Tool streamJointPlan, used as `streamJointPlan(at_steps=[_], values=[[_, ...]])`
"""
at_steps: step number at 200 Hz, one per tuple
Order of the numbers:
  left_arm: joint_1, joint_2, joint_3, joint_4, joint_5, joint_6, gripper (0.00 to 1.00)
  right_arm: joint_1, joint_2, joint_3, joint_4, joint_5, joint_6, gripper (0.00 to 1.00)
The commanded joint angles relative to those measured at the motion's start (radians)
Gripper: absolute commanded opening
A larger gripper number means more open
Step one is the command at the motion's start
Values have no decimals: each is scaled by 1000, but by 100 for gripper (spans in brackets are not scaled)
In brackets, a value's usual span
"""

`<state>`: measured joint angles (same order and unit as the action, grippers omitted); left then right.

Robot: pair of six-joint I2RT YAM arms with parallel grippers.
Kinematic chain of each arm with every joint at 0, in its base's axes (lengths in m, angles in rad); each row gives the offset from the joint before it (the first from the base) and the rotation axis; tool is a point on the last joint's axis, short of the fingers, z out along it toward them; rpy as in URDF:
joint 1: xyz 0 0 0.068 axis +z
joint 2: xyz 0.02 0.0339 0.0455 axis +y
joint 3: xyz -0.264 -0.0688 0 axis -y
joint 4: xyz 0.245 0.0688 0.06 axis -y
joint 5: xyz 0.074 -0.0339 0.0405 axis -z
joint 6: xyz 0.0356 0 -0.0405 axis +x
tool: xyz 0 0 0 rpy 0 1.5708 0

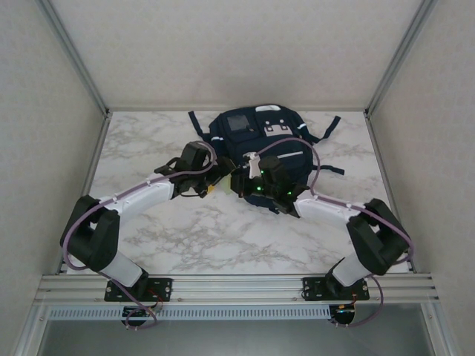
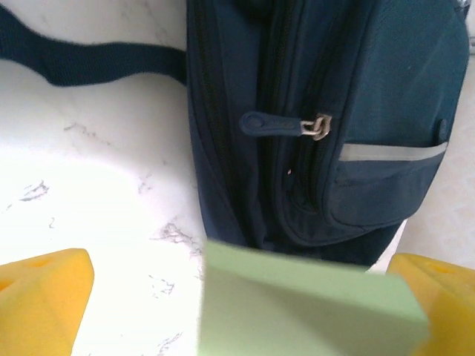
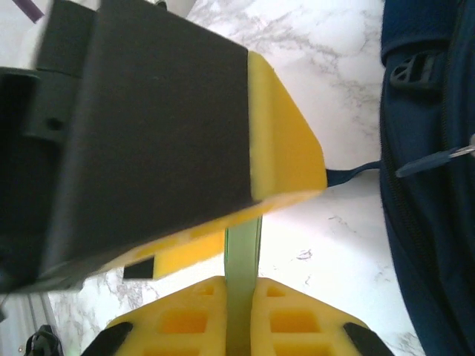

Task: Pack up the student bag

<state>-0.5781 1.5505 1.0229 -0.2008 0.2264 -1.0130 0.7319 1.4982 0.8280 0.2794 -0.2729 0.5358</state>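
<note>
Navy student bag, top off-frame

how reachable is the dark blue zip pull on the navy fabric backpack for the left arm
Probably not yet: the open left pincer faces the zip pull, but a pale green flat card in the right pincer sits between.

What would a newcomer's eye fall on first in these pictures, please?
The dark navy student bag lies at the far middle of the marble table, with both arms meeting at its near edge. There the right gripper pinches a pale green sheet, with the left gripper wide open around it.
</note>
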Motion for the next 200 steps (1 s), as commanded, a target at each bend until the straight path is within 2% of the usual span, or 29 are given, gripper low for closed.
streamJointPlan(at_steps=[1,29,58,92,122,145,200], values=[[-2,-47,66,-49,-106,159,100,-32,-124,-7,-161,136,-44,0],[-60,-7,145,-95,-170,350,100,-109,-256,5,-400,329,-51,0],[-157,65,272,-158,-269,585,100,-226,-401,22,-595,437,-51,0],[-206,197,416,-218,-246,772,99,-342,-528,48,-744,521,-54,0],[-239,339,584,-324,-210,919,93,-427,-616,40,-798,522,-40,0],[-268,434,681,-382,-206,1013,84,-464,-671,18,-809,503,-25,0],[-301,589,822,-450,-264,1094,80,-505,-696,-41,-787,429,18,0]])
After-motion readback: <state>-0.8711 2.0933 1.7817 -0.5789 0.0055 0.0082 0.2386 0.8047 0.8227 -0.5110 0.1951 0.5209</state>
